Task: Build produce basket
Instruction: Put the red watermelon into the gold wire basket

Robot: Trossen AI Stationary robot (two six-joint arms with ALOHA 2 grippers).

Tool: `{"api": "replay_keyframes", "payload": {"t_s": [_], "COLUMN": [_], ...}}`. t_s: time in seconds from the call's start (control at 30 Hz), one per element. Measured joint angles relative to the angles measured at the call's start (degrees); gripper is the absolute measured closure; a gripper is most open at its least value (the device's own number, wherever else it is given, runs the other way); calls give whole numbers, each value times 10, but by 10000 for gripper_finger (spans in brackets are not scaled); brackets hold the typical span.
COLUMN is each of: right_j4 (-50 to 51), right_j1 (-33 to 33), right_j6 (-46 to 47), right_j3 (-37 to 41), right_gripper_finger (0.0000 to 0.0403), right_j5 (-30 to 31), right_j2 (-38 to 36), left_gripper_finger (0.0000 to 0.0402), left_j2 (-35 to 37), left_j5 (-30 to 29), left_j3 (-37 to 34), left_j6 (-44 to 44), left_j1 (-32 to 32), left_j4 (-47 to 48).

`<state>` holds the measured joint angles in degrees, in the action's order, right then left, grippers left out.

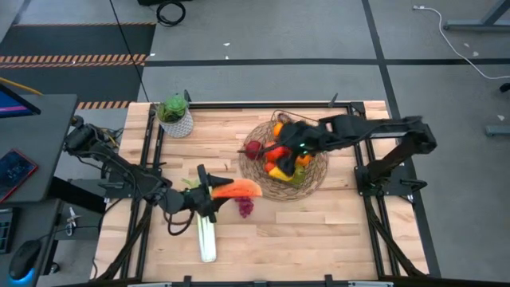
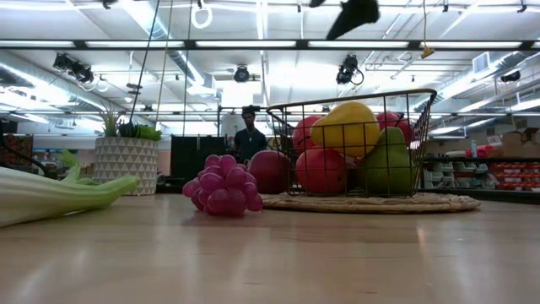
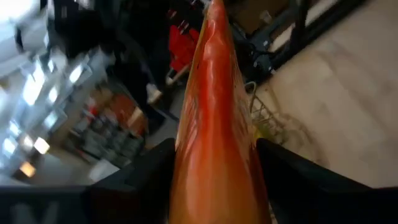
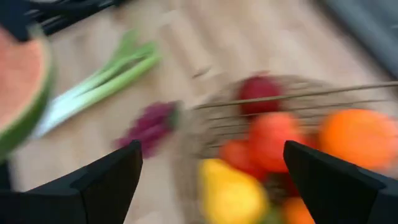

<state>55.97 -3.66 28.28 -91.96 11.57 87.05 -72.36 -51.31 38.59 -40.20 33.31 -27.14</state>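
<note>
Left tool (image 1: 212, 194) is clamped on the watermelon slice (image 1: 237, 190) and has it lifted off the counter (image 1: 343, 227), red flesh up and the pointed end aimed toward the basket (image 1: 312, 185), which I figure is so it can go in tip first over the rim. In the left wrist view the slice (image 3: 214, 124) fills the gap between the two fingers (image 3: 134, 168), so the grip looks solid. Right tool (image 1: 288, 135) hangs over the basket with its jaws spread wide and nothing in them; my guess is it's clear of the load and just needs to get out of the way before the slice comes across. The basket sits right of centre on the counter, brown wire grid on a wide woven rim, already piled with red apples (image 2: 321, 169), a yellow lemon (image 2: 354, 127), a green pear (image 2: 390, 165) and oranges (image 1: 304, 160). One more red apple (image 1: 253, 149) sits on the rim at its left edge. Still out on the wood: the purple grapes (image 1: 245, 207) just left of the basket, and the leek (image 1: 206, 237) further left, under my left arm. Potted plant (image 1: 174, 114) is at the far corner, not part of this
</note>
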Motion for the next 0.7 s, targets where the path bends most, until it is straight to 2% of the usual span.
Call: {"api": "replay_keyframes", "payload": {"t_s": [0.23, 0.4, 0.53, 0.7], "right_j4": [76, 92, 97, 98], "right_j1": [-11, -32, -35, -26], "right_j6": [63, 47, 10, -43], "right_j3": [0, 0, 0, 0], "right_gripper_finger": [10, 10, 10, 10], "right_j5": [218, 356, 407, 413], "right_j2": [-76, -108, -118, -117], "left_gripper_finger": [181, 177, 176, 178], "left_j2": [0, 0, 0, 0], "left_j5": [1, 2, 9, 45], "left_j3": [0, 0, 0, 0], "left_j6": [254, 459, 598, 708], "left_j1": [-8, -8, -2, 4], "left_j4": [-1, 0, 0, -1]}}
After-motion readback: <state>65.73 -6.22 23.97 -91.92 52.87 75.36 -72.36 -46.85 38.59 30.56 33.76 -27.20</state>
